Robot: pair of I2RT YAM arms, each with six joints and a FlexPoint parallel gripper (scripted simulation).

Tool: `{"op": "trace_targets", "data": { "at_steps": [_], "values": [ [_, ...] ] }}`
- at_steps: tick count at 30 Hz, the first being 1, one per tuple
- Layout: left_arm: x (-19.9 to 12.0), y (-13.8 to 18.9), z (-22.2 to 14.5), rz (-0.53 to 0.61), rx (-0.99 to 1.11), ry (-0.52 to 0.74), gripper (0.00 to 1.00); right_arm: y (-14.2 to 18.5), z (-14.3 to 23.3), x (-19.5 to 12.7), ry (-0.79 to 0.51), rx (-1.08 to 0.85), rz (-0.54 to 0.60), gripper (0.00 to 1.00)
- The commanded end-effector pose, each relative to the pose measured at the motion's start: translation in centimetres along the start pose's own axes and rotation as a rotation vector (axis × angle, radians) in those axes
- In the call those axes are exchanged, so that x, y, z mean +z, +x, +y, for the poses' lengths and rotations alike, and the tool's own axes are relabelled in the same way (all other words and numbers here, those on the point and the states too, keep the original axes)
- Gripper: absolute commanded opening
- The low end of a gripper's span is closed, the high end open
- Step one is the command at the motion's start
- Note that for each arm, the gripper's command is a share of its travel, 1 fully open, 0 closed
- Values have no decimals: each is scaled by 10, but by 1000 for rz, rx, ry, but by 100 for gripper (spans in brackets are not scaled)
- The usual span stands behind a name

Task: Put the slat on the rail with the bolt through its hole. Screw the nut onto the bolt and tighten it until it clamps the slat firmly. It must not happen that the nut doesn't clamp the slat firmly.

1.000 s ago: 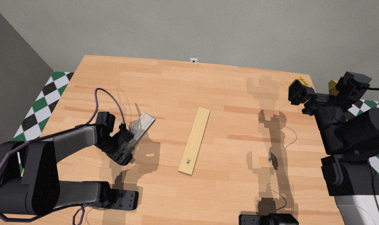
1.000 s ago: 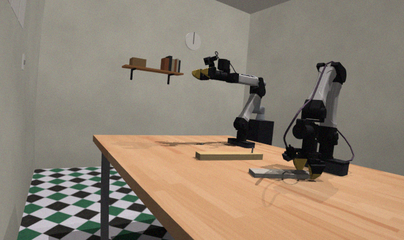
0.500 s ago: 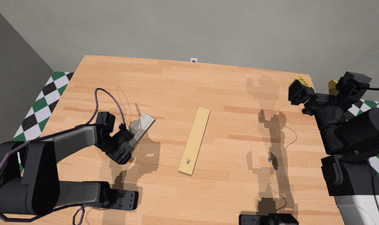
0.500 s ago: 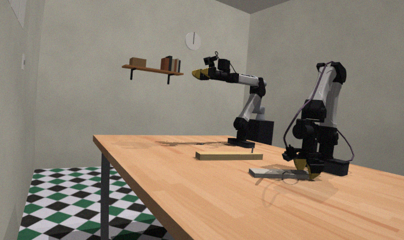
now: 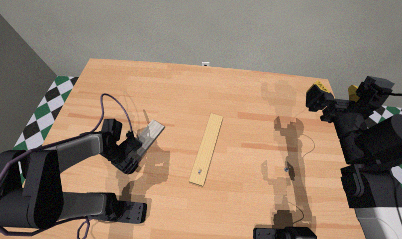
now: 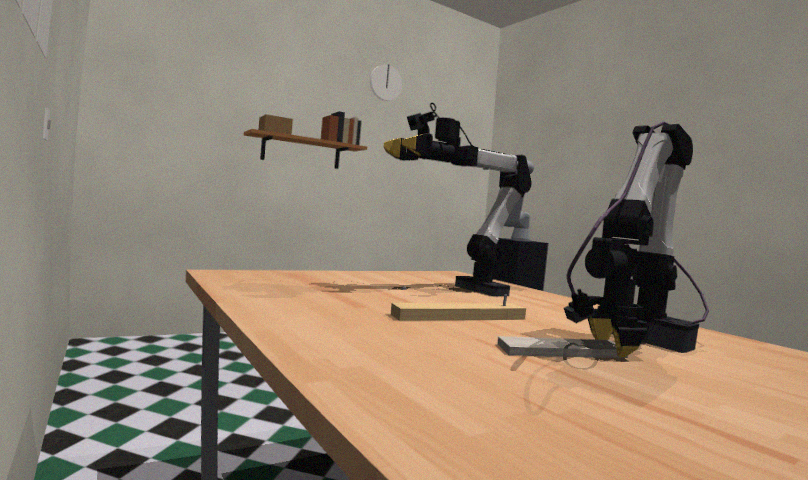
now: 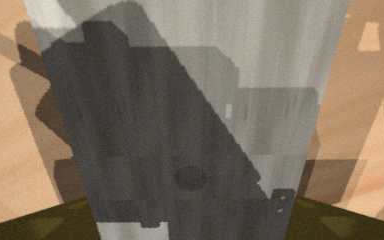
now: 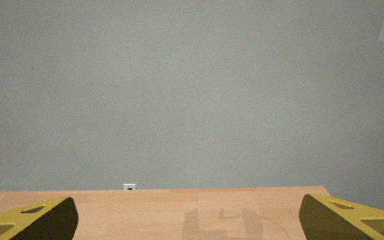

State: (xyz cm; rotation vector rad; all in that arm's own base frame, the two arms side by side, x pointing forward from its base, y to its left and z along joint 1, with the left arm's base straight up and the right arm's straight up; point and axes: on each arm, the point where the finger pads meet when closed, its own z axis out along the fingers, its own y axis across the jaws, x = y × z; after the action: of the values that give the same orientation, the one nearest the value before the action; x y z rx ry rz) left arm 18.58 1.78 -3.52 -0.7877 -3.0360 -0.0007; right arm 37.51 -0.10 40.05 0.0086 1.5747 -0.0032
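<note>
The grey slat lies flat on the table; its round hole shows in shadow. My left gripper points down over the slat's near end, shut on the slat, one finger against each long side. The pale wooden rail lies mid-table, with the bolt standing upright near its near end. The small nut lies on the table right of the rail. My right gripper is open and empty, raised high at the right.
The wooden table bears both arm bases at its near side. Arm shadows fall across the slat and around the nut. A wall stands behind the far table edge. A shelf hangs on another wall, away from the table.
</note>
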Motion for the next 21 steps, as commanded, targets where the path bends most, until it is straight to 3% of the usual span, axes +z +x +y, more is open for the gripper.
{"op": "trace_targets", "data": {
  "at_steps": [1,21],
  "values": [
    [-2,-3,2,-12,-1,-7,67,-6,1,-1,-8,-3,-15,100],
    [-9,-4,3,-12,-1,-7,67,-6,1,-1,-8,-3,-15,100]
  ]
}}
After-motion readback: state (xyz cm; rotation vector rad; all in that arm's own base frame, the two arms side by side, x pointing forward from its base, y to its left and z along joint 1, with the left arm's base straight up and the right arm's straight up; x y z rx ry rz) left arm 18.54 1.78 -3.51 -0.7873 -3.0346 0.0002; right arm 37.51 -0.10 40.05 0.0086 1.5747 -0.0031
